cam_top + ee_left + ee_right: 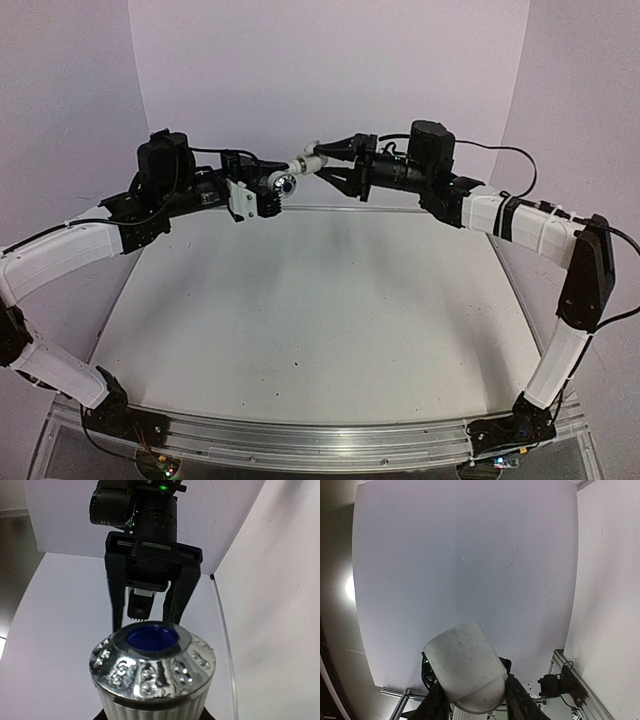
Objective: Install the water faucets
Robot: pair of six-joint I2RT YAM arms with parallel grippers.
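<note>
The water faucets hang in mid-air above the table's far edge as one bent piece. A silvery knurled nozzle with a blue insert (pixel 286 185) (pixel 152 662) runs into a white body (pixel 308 161) (pixel 464 666). My left gripper (pixel 273 190) is shut on the nozzle end; in the left wrist view only dark slivers of its fingers show at the bottom edge. My right gripper (pixel 321 163) (pixel 475 702) (pixel 146 611) faces it from the right. Its black fingers (pixel 520 700) straddle the white body, slightly spread, the lower one apart from it.
The white table top (pixel 300 310) lies below both raised arms, with a metal rail (pixel 320 440) along its near edge. White walls (pixel 330 70) close in the back and both sides. A cable (pixel 500 150) loops off the right wrist.
</note>
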